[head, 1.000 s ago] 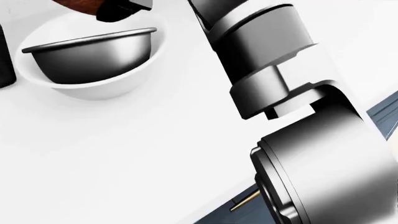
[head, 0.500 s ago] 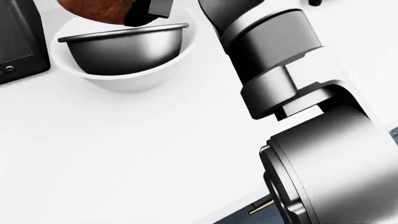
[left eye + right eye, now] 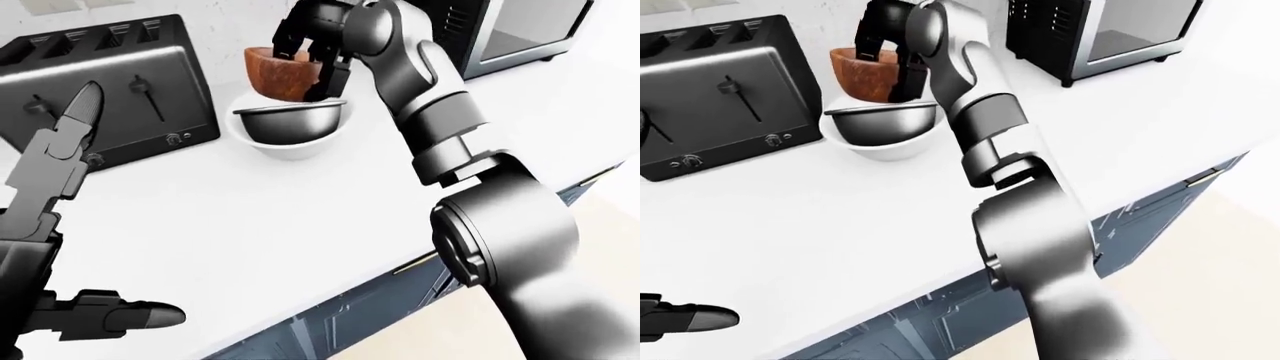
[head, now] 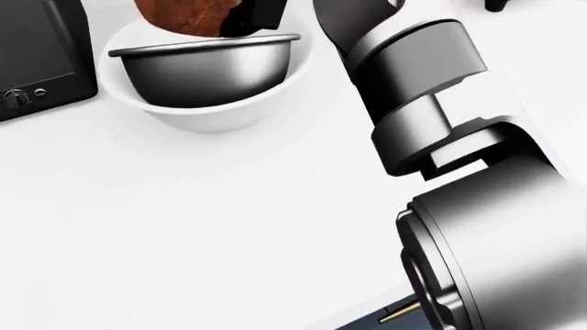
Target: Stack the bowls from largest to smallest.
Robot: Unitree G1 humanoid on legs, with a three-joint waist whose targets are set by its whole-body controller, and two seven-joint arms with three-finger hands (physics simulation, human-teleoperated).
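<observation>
**Brown bowl held over the nested pair**

The right hand [image 3: 312,43] grips the brown bowl [image 3: 284,73] just above the metal bowl [image 3: 290,121], nested in the white bowl [image 3: 285,147], at the toaster's [image 3: 110,82] three o'clock. The left hand [image 3: 60,161] spreads wide, empty.

free counter: white countertop [image 3: 260,217] bare from 6 to 9 o'clock of the stacked bowls, wide passage for a hand
toaster: black toaster [image 3: 120,82] at 9 o'clock of white bowl [image 3: 285,142], near it, narrow gap between
oven: appliance with glass door [image 3: 1110,34] at 2 o'clock, well apart
right arm: right arm [image 3: 430,127] crosses counter at 3 o'clock of bowls, blocks that side
above stack: right hand [image 3: 312,41] holding brown bowl [image 3: 285,73] over steel bowl [image 3: 290,121], top access taken
left hand: left hand [image 3: 60,165] at 8 o'clock, over bare counter
</observation>
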